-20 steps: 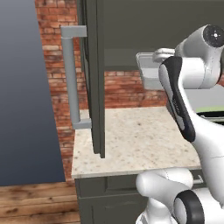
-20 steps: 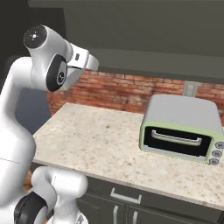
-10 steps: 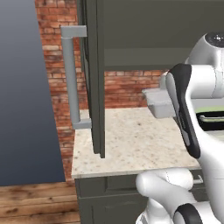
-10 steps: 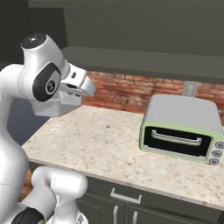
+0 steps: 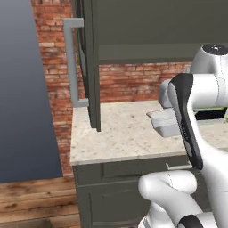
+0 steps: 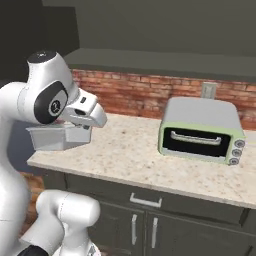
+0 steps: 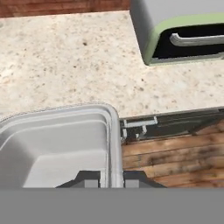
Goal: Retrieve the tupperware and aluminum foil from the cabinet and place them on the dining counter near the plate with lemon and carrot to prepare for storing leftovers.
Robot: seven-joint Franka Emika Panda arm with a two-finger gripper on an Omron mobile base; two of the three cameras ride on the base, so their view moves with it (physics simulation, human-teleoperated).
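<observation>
A grey tupperware (image 6: 49,138) hangs level over the front left part of the stone counter (image 6: 135,155), held by its rim. My gripper (image 6: 75,131) is shut on that rim. From the hand, the tupperware (image 7: 57,144) lies open and empty, with its right wall pinched between my fingertips (image 7: 92,177). It also appears as a grey box (image 5: 164,123) beside my forearm, above the counter (image 5: 116,133). The cabinet (image 5: 133,26) stands above with its door (image 5: 91,67) swung open. The aluminum foil and the plate with lemon and carrot are out of view.
A green toaster oven (image 6: 200,130) sits on the counter to the right, by the brick wall; its front (image 7: 188,37) shows from the hand. The open door's long handle (image 5: 71,62) juts out at the left. Drawers (image 6: 145,201) run under the counter, over a wood floor (image 7: 175,153).
My hand has come down from cabinet height with the tupperware in it and moved out toward the counter's front edge. The grip has stayed shut.
</observation>
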